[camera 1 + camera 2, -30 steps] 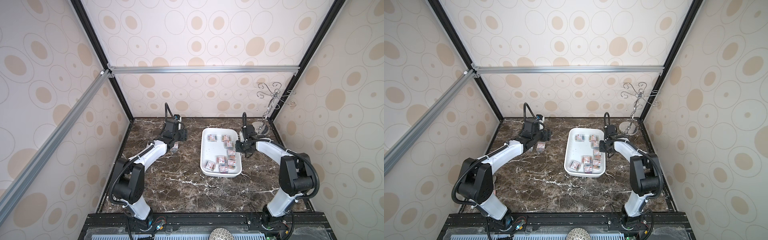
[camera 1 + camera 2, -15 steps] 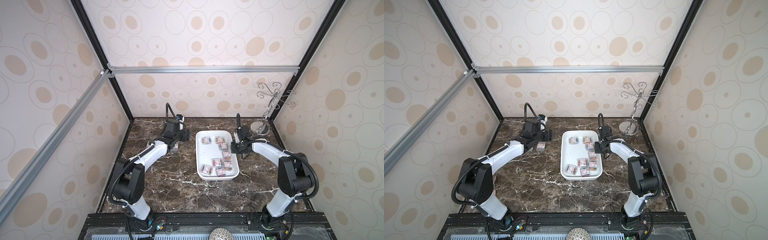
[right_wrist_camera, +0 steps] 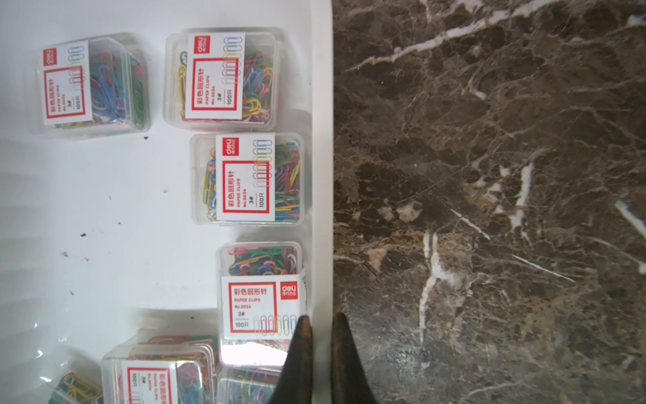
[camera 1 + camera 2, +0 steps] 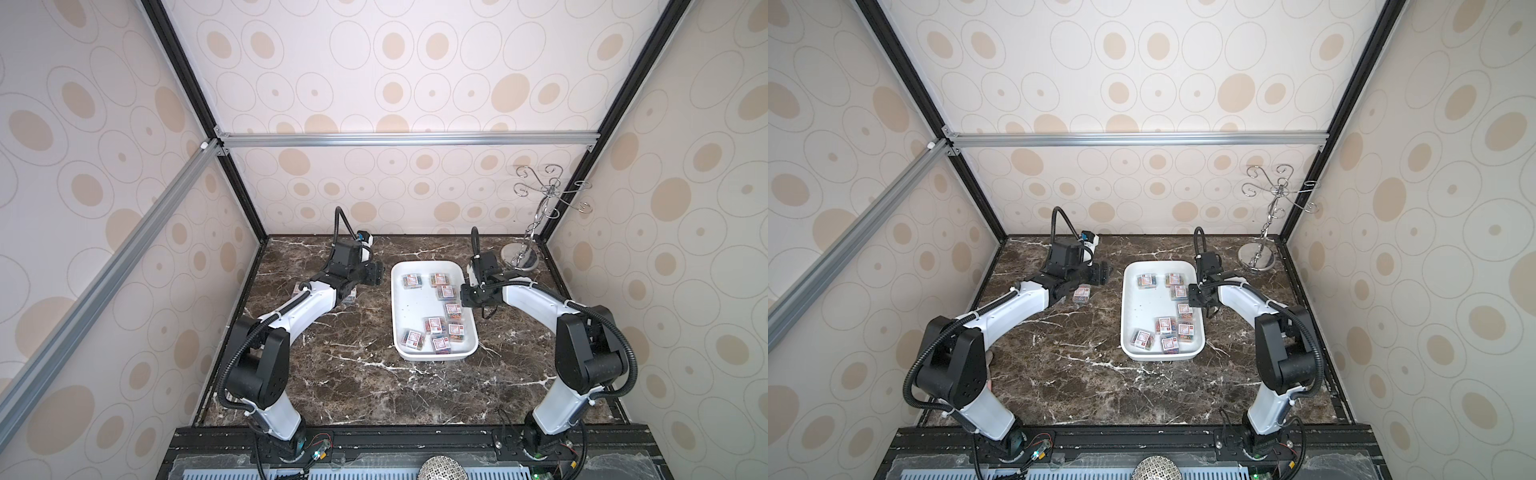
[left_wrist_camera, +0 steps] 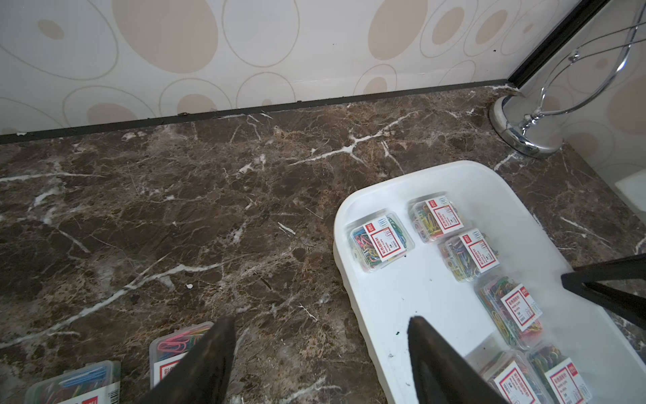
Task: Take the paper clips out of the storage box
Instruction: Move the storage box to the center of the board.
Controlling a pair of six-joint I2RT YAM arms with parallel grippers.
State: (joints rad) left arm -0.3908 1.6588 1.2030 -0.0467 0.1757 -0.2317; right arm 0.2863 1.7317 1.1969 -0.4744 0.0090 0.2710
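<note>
Right tool (image 3: pixel 321 320): closed, pinching the raised rim of the storage box (image 3: pixel 321 140), one jaw inside the wall and one outside. Left tool (image 5: pixel 320 319): jaws apart and empty, hovering over the tabletop (image 5: pixel 209 210) just beside the opposite long side of the storage box. Paper clip boxes (image 4: pixel 446 293): both top views show eight in the storage box, most along the right tool's side and four clustered at the end nearest the robot. Two loose boxes (image 5: pixel 181 344) lie out on the tabletop by the left tool. Handling, as judged: small clear plastic cases, light and rigid. Their walls are smooth, so they are likely to slip, and the lids may pop if squeezed hard. The loose clips inside will shift the weight. Recommended hold is from above, across two opposite side walls. For cases lying against the rim, take the two free sides. At the near end the right wrist view is blurred, so it cannot be determined whether those cases are stacked or merely abutting.
</note>
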